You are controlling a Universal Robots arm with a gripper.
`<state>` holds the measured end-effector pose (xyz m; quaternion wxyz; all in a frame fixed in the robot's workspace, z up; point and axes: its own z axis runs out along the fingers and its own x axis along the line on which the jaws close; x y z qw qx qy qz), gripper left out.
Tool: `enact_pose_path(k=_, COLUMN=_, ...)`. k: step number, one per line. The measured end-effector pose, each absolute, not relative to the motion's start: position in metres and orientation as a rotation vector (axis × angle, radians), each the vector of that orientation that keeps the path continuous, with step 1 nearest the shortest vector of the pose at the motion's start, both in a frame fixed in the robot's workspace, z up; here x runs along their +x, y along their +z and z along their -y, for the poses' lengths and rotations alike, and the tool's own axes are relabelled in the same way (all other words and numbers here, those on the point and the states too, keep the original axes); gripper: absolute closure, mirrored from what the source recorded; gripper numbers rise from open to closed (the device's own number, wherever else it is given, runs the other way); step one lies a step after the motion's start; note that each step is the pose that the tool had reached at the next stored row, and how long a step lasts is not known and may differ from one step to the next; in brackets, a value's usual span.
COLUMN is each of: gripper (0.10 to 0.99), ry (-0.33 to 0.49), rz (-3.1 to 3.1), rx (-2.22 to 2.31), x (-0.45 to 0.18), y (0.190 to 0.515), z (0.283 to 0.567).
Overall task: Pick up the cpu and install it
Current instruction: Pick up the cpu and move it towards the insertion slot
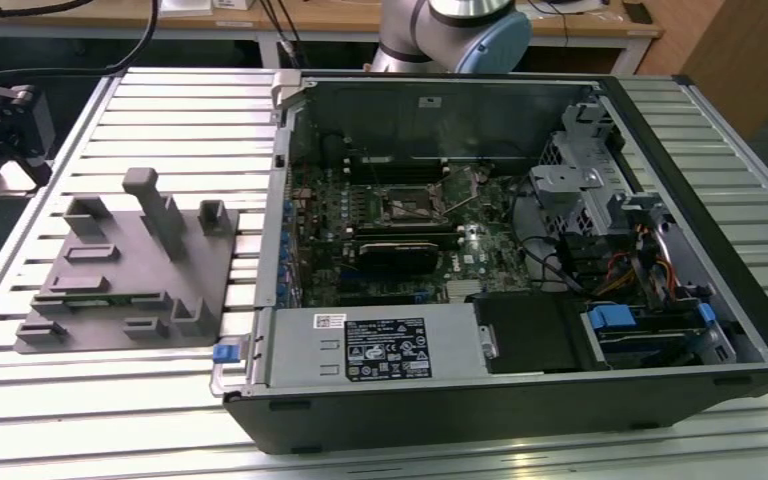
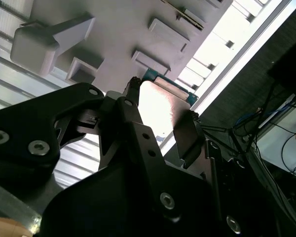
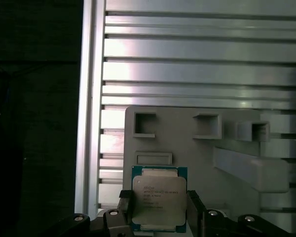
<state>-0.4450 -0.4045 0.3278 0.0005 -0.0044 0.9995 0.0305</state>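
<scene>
- The cpu [image 3: 159,200], a thin chip with a pale silvery metal top carrying fine print and a green rim, sits between the fingers [image 3: 126,205] of the gripper [image 3: 159,196]. The gripper is closed to the chip's width, with one pad against each of two opposite edges.
- In the second wrist view the cpu [image 2: 160,106] shows as a bright glare between the two dark fingertips of the gripper [image 2: 163,98].
- The chip lies flat, its metal top facing up toward the first wrist camera. It is close to square, so no long axis stands out, and its edges run parallel to the fixture's edges.
- It hangs well clear of the fixture.
- The cpu is over the grey fixture [image 3: 202,153], close to the fixture edge that runs along the table's edge, with a shallow slot [image 3: 153,158] just beside it.
- A long raised block [image 3: 251,170] stands on the fixture to one side, apart from the fingers.
- Beyond the fixture the slatted metal table [image 3: 187,49] shows bare slats, and dark floor lies past its side rail.
- In the exterior view the fixture [image 1: 104,240] sits on the table [image 1: 157,95] toward that view's left, and the open computer case [image 1: 491,415] is well apart toward its right. The case holds the dark square socket [image 1: 402,203].
</scene>
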Motion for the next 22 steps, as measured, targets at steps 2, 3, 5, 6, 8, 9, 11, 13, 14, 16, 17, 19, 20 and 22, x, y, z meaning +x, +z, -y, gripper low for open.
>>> enact_pose_path(k=2, gripper=0.557, ry=0.096, rz=-3.139, rx=-0.014, x=-0.445, y=0.33, z=0.404)
enact_pose_path(k=3, gripper=0.557, ry=0.096, rz=-3.139, rx=-0.014, x=-0.445, y=0.33, z=0.404)
enact_pose_path(k=5, gripper=0.557, ry=0.095, rz=-3.139, rx=-0.014, x=-0.445, y=0.332, z=0.404)
enact_pose_path(k=6, gripper=0.557, ry=0.095, rz=-3.139, rx=-0.014, x=-0.445, y=0.333, z=0.404)
enact_pose_path(k=8, gripper=0.557, ry=0.095, rz=-3.139, rx=-0.014, x=-0.445, y=0.335, z=0.404)
enact_pose_path(k=9, gripper=0.557, ry=0.095, rz=-3.139, rx=-0.014, x=-0.445, y=0.336, z=0.404)
enact_pose_path(k=11, gripper=0.557, ry=0.094, rz=-3.139, rx=-0.014, x=-0.445, y=0.338, z=0.403)
enact_pose_path(k=13, gripper=0.557, ry=0.094, rz=-3.139, rx=-0.014, x=-0.445, y=0.34, z=0.403)
enact_pose_path(k=14, gripper=0.557, ry=0.094, rz=-3.139, rx=-0.014, x=-0.445, y=0.341, z=0.403)
enact_pose_path(k=16, gripper=0.557, ry=0.094, rz=-3.139, rx=-0.014, x=-0.445, y=0.343, z=0.403)
enact_pose_path(k=17, gripper=0.557, ry=0.094, rz=-3.139, rx=-0.014, x=-0.445, y=0.344, z=0.402)
enact_pose_path(k=19, gripper=0.557, ry=0.093, rz=-3.139, rx=-0.014, x=-0.445, y=0.346, z=0.402)
enact_pose_path(k=20, gripper=0.557, ry=0.093, rz=-3.139, rx=-0.014, x=-0.445, y=0.347, z=0.402)
enact_pose_path(k=22, gripper=0.557, ry=0.093, rz=-3.139, rx=-0.014, x=-0.445, y=0.349, z=0.402)
